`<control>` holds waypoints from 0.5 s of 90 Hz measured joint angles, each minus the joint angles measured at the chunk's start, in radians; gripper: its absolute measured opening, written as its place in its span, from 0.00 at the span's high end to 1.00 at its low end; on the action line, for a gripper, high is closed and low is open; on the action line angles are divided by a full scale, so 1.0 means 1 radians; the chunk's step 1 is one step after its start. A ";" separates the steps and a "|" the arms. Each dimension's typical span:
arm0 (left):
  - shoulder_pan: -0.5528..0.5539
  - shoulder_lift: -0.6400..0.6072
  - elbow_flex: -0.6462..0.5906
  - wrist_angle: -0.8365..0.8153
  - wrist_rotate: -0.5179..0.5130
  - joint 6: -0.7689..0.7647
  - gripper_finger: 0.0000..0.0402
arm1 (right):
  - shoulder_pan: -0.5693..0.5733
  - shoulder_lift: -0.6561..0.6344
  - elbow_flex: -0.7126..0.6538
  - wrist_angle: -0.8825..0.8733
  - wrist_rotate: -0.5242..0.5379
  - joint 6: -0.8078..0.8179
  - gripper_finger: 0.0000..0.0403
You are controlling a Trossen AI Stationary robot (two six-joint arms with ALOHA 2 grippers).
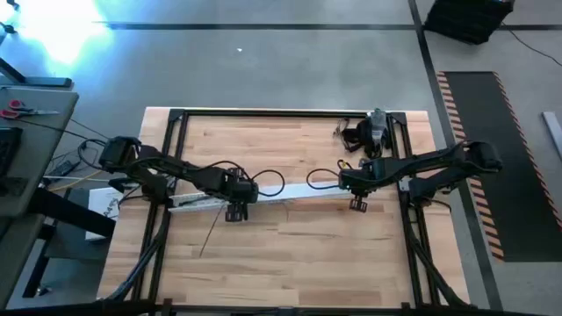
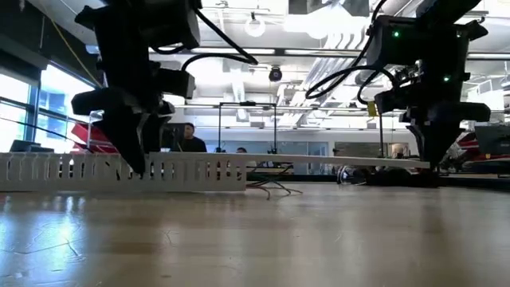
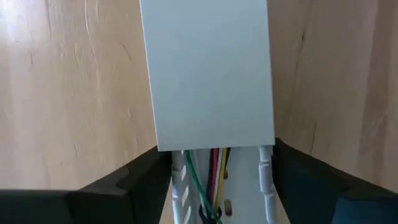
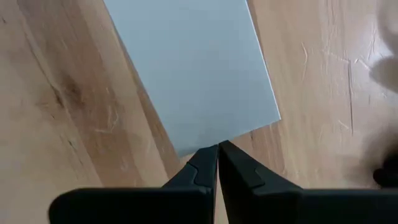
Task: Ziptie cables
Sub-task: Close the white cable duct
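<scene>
A white slotted channel (image 2: 119,171) lies on the table left of centre. The cables (image 3: 208,186), green, red, yellow and dark, run inside it, and a few strands (image 2: 271,188) trail out of its end onto the wood. A flat white cover strip (image 1: 303,190) reaches from the channel toward the right. Its left part (image 3: 208,74) lies over the channel. My left gripper (image 1: 235,200) is down astride the channel. My right gripper (image 1: 356,191) is shut on the strip's right end. My left gripper comes from above, pointing down, with one finger (image 3: 146,180) against each outer wall (image 3: 266,180) of the slotted channel, across its length. The channel rests on the table. My right gripper pinches the cover strip's right end edge (image 4: 199,144) between its two shut fingers, pointing down. That end (image 2: 398,163) is held a little above the table, and the strip slopes down from the channel.
A black frame (image 1: 176,123) runs around the wooden table top. A dark device with cords (image 1: 369,132) sits at the far right. A thin dark strand (image 1: 209,235) lies on the wood near my left gripper. People show in the room beyond the table.
</scene>
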 joint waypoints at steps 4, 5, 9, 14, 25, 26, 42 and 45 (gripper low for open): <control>0.000 0.000 0.000 0.003 0.003 0.004 0.41 | 0.000 0.000 0.000 -0.001 -0.002 0.000 1.00; 0.000 0.000 0.000 0.003 0.004 0.006 0.41 | 0.000 0.000 0.000 -0.002 -0.003 0.002 1.00; 0.000 0.000 0.000 0.006 0.017 0.011 0.41 | 0.000 0.000 0.002 -0.010 -0.011 0.018 1.00; -0.001 0.000 0.000 0.011 0.029 0.015 0.41 | 0.000 0.000 0.003 -0.020 -0.018 0.029 1.00; -0.003 0.000 0.000 0.040 0.051 0.020 0.41 | 0.000 0.000 0.003 -0.051 -0.025 0.032 1.00; -0.004 0.000 0.000 0.042 0.053 0.021 0.41 | 0.000 0.000 0.003 -0.053 -0.025 0.032 1.00; -0.018 0.000 0.001 0.024 0.003 0.040 0.41 | 0.000 0.000 0.003 -0.052 -0.025 0.032 1.00; -0.018 0.000 0.002 0.013 0.000 0.040 0.40 | 0.000 0.000 0.004 -0.047 -0.025 0.034 1.00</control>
